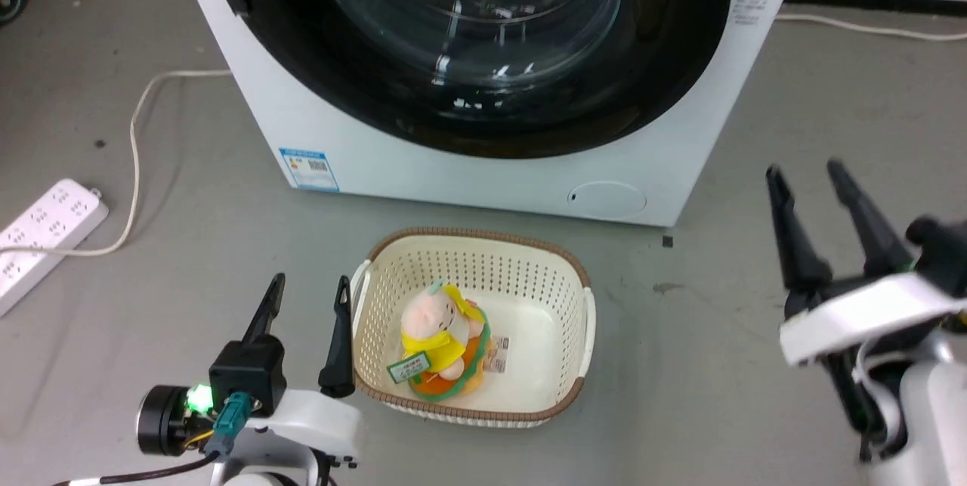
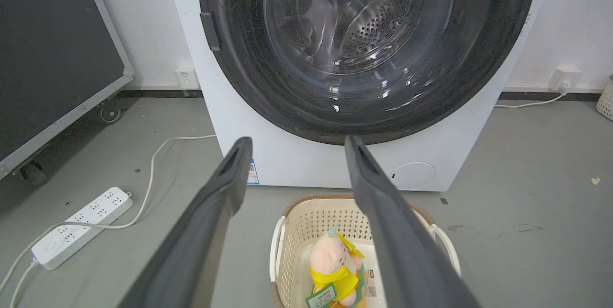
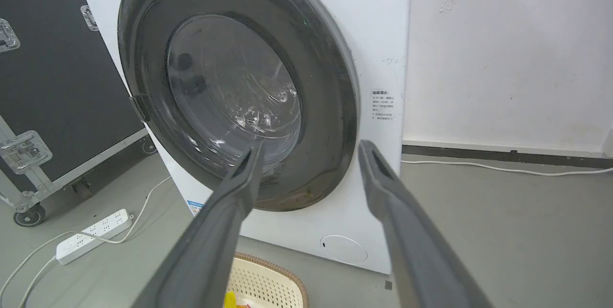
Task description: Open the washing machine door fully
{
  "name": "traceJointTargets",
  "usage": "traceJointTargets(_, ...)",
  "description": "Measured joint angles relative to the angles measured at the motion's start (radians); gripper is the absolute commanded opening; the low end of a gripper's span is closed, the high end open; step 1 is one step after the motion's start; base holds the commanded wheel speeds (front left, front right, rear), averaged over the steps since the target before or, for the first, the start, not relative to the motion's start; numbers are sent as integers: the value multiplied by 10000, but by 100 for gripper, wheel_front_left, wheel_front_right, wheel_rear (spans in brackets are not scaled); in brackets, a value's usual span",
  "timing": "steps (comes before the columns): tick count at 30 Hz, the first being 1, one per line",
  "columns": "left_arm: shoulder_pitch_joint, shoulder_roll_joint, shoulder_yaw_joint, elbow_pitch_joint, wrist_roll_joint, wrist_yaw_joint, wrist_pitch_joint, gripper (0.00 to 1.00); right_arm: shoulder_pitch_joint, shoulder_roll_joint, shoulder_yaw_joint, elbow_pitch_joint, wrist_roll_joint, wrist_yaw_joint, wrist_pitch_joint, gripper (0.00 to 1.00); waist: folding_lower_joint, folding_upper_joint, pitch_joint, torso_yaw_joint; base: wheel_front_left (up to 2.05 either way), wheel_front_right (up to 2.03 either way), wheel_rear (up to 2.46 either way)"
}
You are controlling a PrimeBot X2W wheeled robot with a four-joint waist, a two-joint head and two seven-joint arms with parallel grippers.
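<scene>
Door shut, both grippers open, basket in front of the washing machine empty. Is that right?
Not quite: the basket is not empty, a plush toy lies in it, as the head view shows. The door does look shut, the left gripper and right gripper are open, and the basket sits in front of the washing machine.

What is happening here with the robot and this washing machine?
A two-armed robot faces a white boxy front-loading washing machine. Its large round glossy black door with a clear glass centre looks shut. The left gripper and the right gripper are both open and hold nothing. In front of the machine stands a cream perforated plastic basket with a pink and yellow plush toy inside.
</scene>
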Motion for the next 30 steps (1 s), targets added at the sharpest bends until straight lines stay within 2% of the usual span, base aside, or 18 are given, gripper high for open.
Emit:
traceJointTargets(13, -506, 0, -282, -148, -94, 163, -313, 100, -2228, -36, -552, 1158, 1634, -2, 403, 99, 0, 0, 880, 247, 0, 0, 0)
traceJointTargets(14, -524, 2, -295, -161, -100, 167, -318, 100, -2394, -31, -612, 1266, 1743, -2, 430, 46, 0, 0, 941, 268, 0, 0, 0)
traceJointTargets(16, -550, 2, -313, -167, -102, 173, -330, 100, -2561, -27, -660, 1363, 1852, -2, 443, 0, 0, 0, 998, 288, 0, 0, 0)
traceJointTargets(23, -834, 0, -545, -221, -197, 263, -497, 100, -3959, -2, -1185, 2543, 2828, -2, 1001, 0, 0, 0, 1439, 491, 0, 0, 0)
traceJointTargets(30, -988, 2, -696, -263, -297, 359, -660, 100, -5538, -58, -1787, 4242, 3641, -4, 1954, 0, 0, 0, 1819, 695, 0, 0, 0)
